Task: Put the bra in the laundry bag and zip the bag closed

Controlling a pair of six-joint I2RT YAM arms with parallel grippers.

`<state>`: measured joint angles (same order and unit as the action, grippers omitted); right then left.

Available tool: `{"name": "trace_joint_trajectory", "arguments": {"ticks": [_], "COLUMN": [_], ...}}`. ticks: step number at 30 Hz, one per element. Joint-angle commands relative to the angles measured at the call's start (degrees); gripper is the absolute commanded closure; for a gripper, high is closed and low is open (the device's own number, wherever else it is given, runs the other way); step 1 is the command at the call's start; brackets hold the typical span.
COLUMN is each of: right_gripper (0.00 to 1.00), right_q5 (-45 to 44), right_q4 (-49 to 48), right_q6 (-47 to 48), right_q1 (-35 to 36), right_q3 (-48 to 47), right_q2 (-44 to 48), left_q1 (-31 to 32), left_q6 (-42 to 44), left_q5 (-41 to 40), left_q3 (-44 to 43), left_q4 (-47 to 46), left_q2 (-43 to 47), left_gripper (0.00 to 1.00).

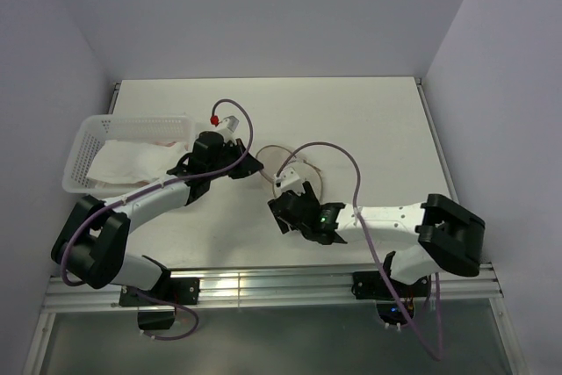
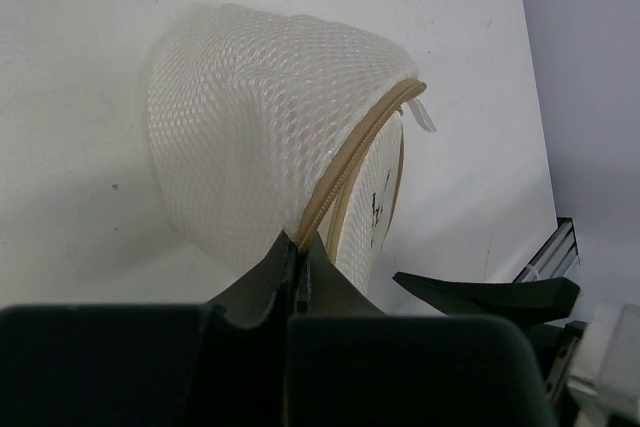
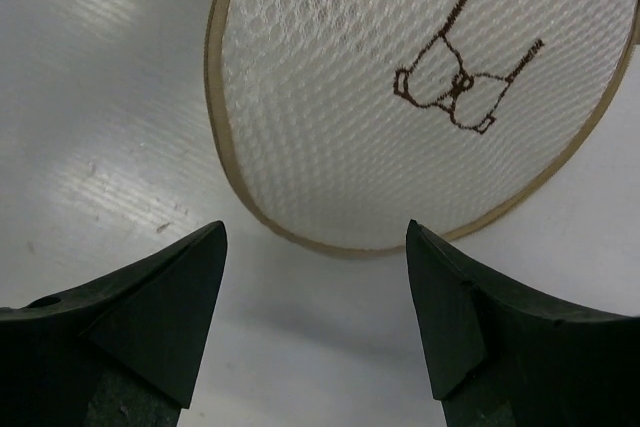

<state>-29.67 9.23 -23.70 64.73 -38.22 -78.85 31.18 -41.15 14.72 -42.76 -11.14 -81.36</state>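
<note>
Upper left of the top view: white perforated plastic basket [image 1: 81, 160] holds what looks like the soft pale-pink bra [image 1: 162, 140], not bagged yet. Centre: your left hand [image 2: 298, 259] is pinched tight on the zip rim of the round white mesh laundry bag [image 2: 250, 147], prob. to prop it on edge on the table [image 1: 378, 129]. Lower right: your right hand [image 3: 315, 277] is spread wide, empty, just short of the bag's face.

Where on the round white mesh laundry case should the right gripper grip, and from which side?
Likely the beige rim of the round white mesh laundry case, at the edge nearest the right gripper, approached straight ahead. The face is broad and flat; the thin rim fits the open jaws. The left gripper pinches another part.
</note>
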Motion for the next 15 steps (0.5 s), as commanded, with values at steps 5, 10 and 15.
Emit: {"name": "trace_joint_trajectory", "arguments": {"ticks": [5, 10, 15], "right_gripper": [0.37, 0.95, 1.0], "right_q5": [-7.4, -12.9, -11.4], "right_q4": [-4.1, 0.9, 4.6], "right_q6": [3.6, 1.8, 0.1], "right_q1": [0.4, 1.5, 2.2], "right_q3": [-6.3, -8.6, -7.2], "right_q2": [-8.0, -3.7, 12.4], "left_q1": [-0.4, -0.6, -0.5], "left_q6": [0.9, 1.1, 1.2], "left_q5": [1.0, 0.8, 0.7], "left_q3": [-0.3, 0.0, 1.4], "left_q4": [-2.9, -2.8, -2.7], "left_q2": [0.2, 0.2, 1.1], "left_gripper": [1.0, 1.0, 1.0]}}
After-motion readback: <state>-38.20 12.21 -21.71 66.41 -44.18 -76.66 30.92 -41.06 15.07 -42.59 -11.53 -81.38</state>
